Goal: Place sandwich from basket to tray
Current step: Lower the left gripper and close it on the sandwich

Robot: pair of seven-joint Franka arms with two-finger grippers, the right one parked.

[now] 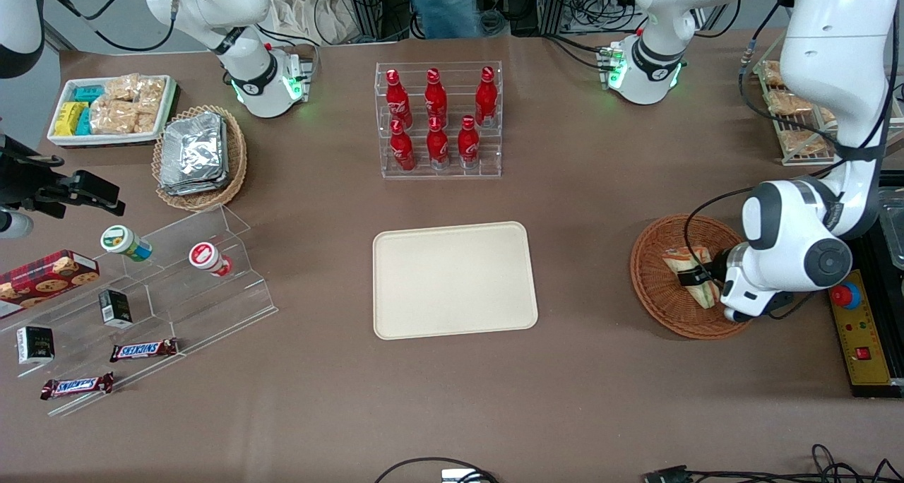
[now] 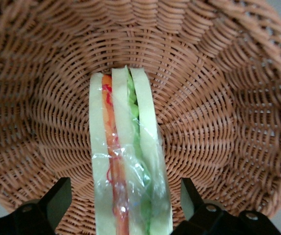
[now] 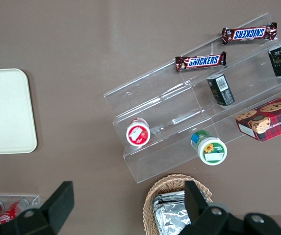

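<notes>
The sandwich [image 2: 126, 161] is seen lying in the reddish-brown basket [image 1: 653, 285], which sits on the table toward the working arm's end, well apart from the tray [image 1: 454, 279]. The tray is set near the middle of the table, nearer to the front camera than the rack of red bottles [image 1: 438, 119], and nothing is seen on it.

The gripper [image 1: 696, 277] is lowered into the basket, directly over the sandwich. In the left wrist view the wedge is shown standing on edge, its bread and its orange and green filling layers running lengthwise between the two fingers [image 2: 57, 200]. The jaws are spread wide, one finger on each side of the wedge, and a gap of wicker is visible between each finger and the wrapped bread. Nothing is gripped yet.

The step in hand is judged to be the reach for the grasp: the sandwich is straddled but not taken. For the next move, a closing of the jaws on the two bread faces would be called for, perhaps after a slight further descent. The squeeze would need to be gentle, since the bread is likely soft and the clear wrap slippery. A lift clear of the basket rim and a carry sideways to the tray would then be needed.
</notes>
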